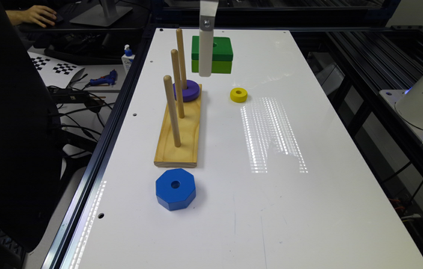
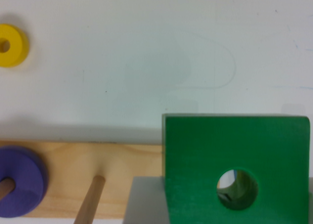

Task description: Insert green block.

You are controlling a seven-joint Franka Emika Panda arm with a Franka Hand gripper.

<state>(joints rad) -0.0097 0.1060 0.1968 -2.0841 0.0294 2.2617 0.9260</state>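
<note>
The green block (image 1: pixel 219 50) is square, dark green over lime green, with a round centre hole. It hangs above the table, just right of the pegs in the exterior view. My gripper (image 1: pixel 205 69) is shut on it, one white finger crossing its front face. In the wrist view the green block (image 2: pixel 234 155) is close up, with a grey finger (image 2: pixel 146 204) at its side. It partly covers the wooden base (image 2: pixel 117 165), beside a bare peg (image 2: pixel 90 199). The base carries three upright pegs (image 1: pixel 172 110).
A purple ring (image 1: pixel 187 90) sits on the far peg. A small yellow ring (image 1: pixel 238 95) lies to the base's right in the exterior view, and a blue octagonal block (image 1: pixel 175 188) in front of the base. A person's hand (image 1: pixel 36 15) rests beyond the table's left edge.
</note>
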